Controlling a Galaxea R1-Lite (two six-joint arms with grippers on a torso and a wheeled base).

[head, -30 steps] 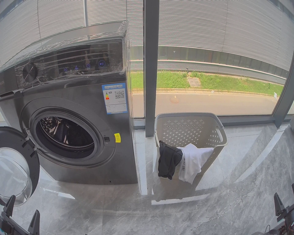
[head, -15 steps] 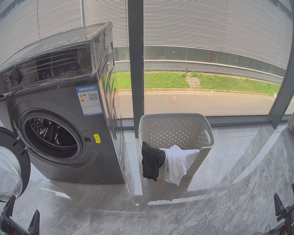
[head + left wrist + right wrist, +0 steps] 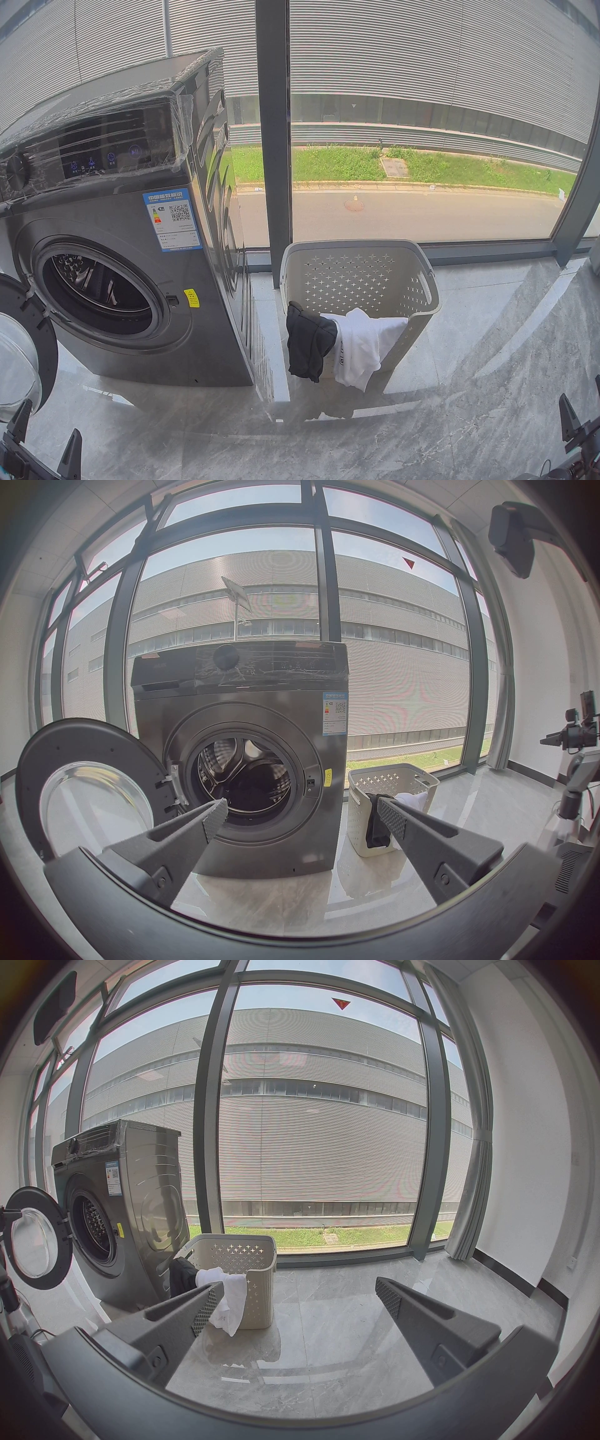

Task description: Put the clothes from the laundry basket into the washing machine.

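Head cam: high, looking fwd/down at washer (image 3: 94,219) & basket (image 3: 356,278), mid-range. L wrist cam: low, square-on to washer front, closer. R wrist cam: low, off to right, facing window (image 3: 325,1116). Washer + basket shared by all 3.

the door (image 3: 25,350), left of the washer (image 3: 125,262), is cut by the picture's edge. the basket (image 3: 359,275), right of the washer, hides its own bottom and how far the black garment (image 3: 307,340) and white garment (image 3: 359,353) reach inside. the washer's label (image 3: 172,219) is too small to read.
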